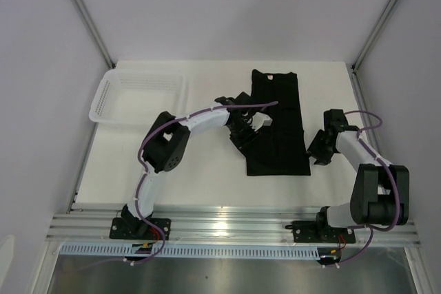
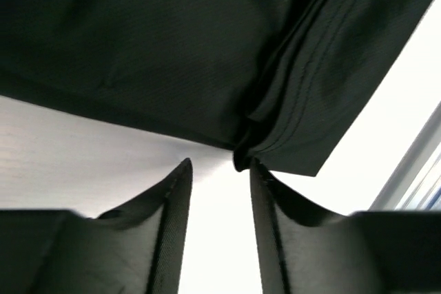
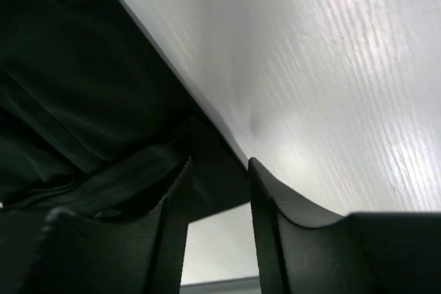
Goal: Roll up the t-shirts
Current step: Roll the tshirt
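Note:
The black t-shirt [image 1: 279,122] lies flat on the white table as a long narrow strip, neck label at the far end. My left gripper [image 1: 249,131] is at its left edge, towards the near end. In the left wrist view the left gripper [image 2: 220,163] is open, bare table between the fingers, and a folded hem of the t-shirt [image 2: 172,46] touches the right fingertip. My right gripper [image 1: 319,151] sits at the strip's right edge. In the right wrist view the right gripper [image 3: 219,163] is open, with an edge of the t-shirt [image 3: 69,87] lying loose in the gap.
A white mesh basket [image 1: 141,78] stands at the back left of the table [image 1: 193,170]. Grey walls and slanted metal posts close in the back corners. An aluminium rail [image 1: 227,228] carrying both arm bases runs along the near edge.

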